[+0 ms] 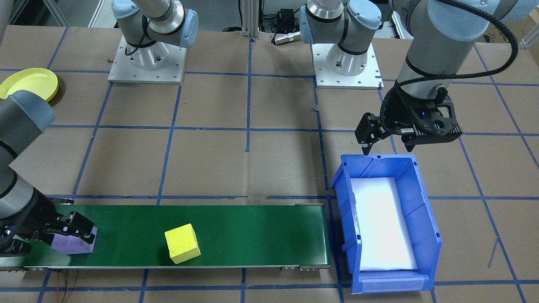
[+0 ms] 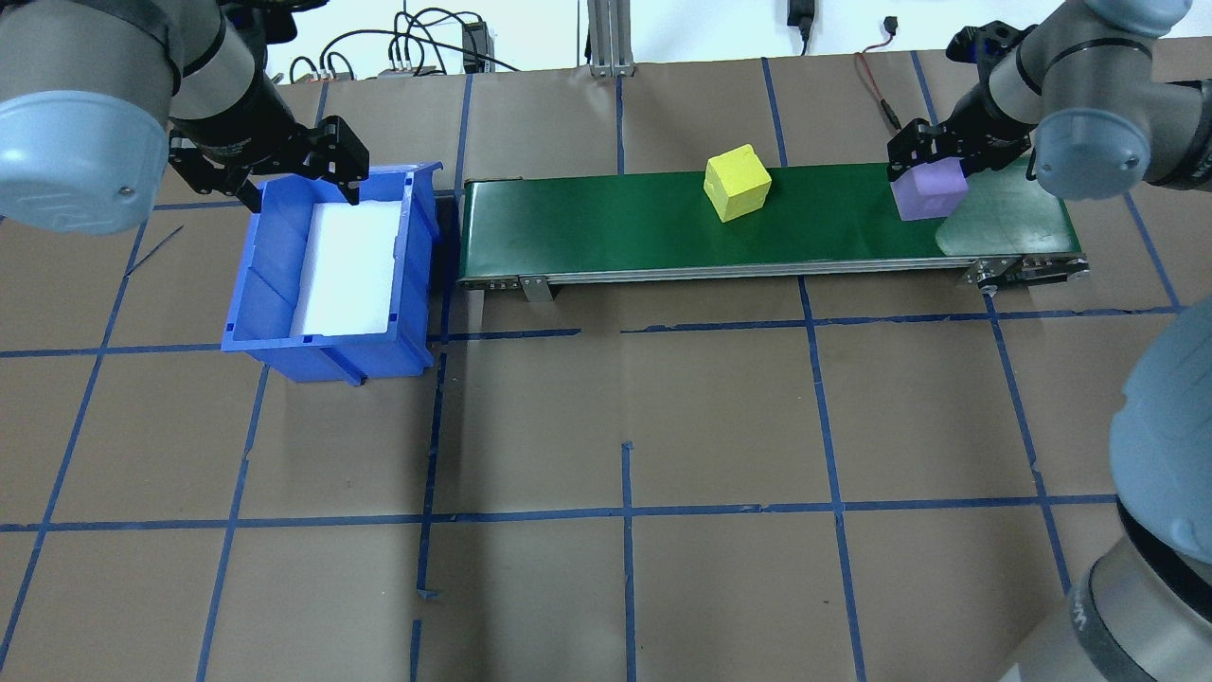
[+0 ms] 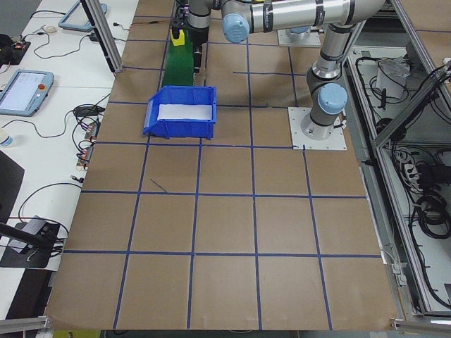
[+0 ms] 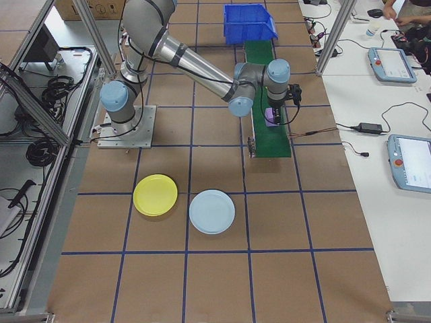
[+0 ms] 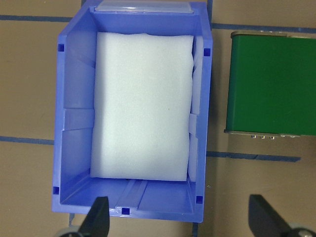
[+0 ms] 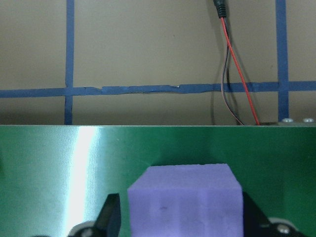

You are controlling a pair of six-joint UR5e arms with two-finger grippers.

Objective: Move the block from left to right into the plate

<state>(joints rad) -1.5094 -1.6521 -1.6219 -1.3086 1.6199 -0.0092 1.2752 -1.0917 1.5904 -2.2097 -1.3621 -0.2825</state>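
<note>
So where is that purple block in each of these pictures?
Front-facing view: purple block at bottom left, on the green belt.
Overhead view: block at upper right, on the belt's right end.
Left side view: not visible; the far arm hides that spot.
Right side view: block at upper middle, on the belt.
Left wrist view: not in it.
Right wrist view: block at bottom centre, between the fingers.
Shared landmark: the green belt.
</note>
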